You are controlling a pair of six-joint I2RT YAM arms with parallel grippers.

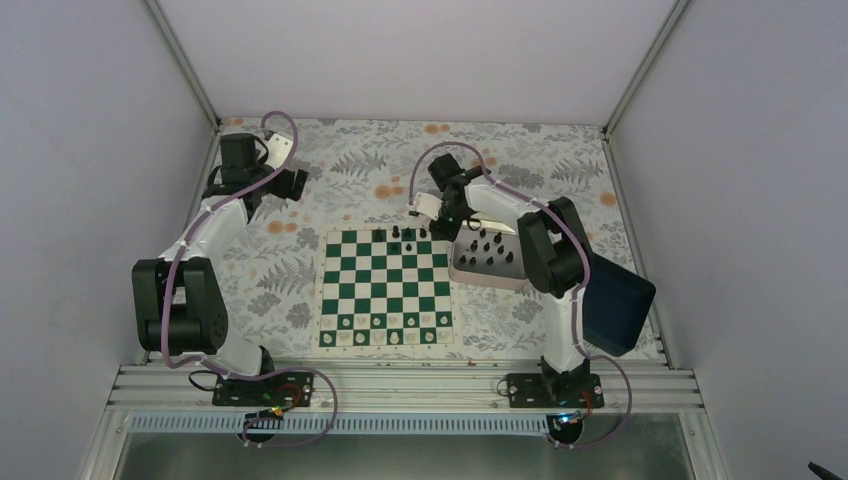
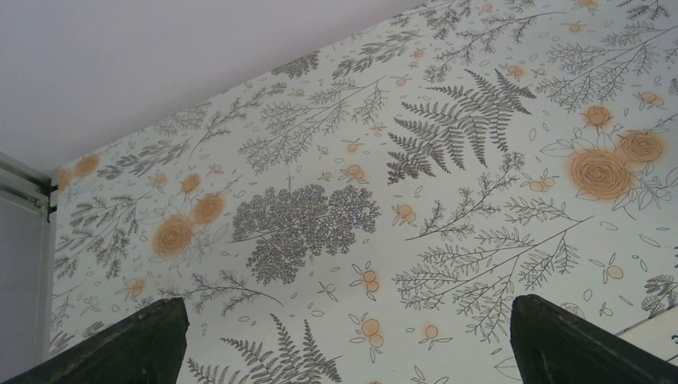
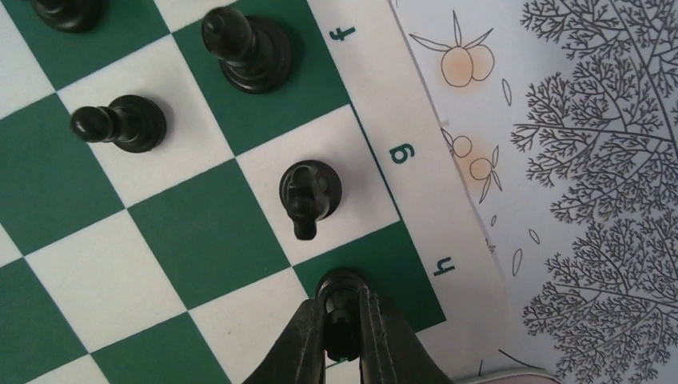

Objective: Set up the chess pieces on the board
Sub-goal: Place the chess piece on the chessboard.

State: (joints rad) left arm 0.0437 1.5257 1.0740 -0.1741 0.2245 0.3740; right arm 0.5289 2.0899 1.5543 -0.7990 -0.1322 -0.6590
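The green and white board (image 1: 385, 290) lies in the middle of the table. Several black chess pieces (image 1: 397, 234) stand at its far edge, and more sit in the tray (image 1: 487, 275). My right gripper (image 1: 432, 222) is over the board's far right corner. In the right wrist view it (image 3: 342, 308) is shut on a black rook (image 3: 342, 282) over the green h square; I cannot tell if the base touches. A knight (image 3: 310, 192) stands on g, a bishop (image 3: 244, 48) on f, a pawn (image 3: 120, 124) beside them. My left gripper (image 2: 348, 352) is open and empty over the tablecloth.
A silvery tray stands right of the board, touching its far right corner. A dark blue box (image 1: 615, 300) lies at the right. Small white pieces (image 1: 385, 337) fill the board's near rows. My left arm (image 1: 290, 180) hovers at the far left. Walls enclose the table.
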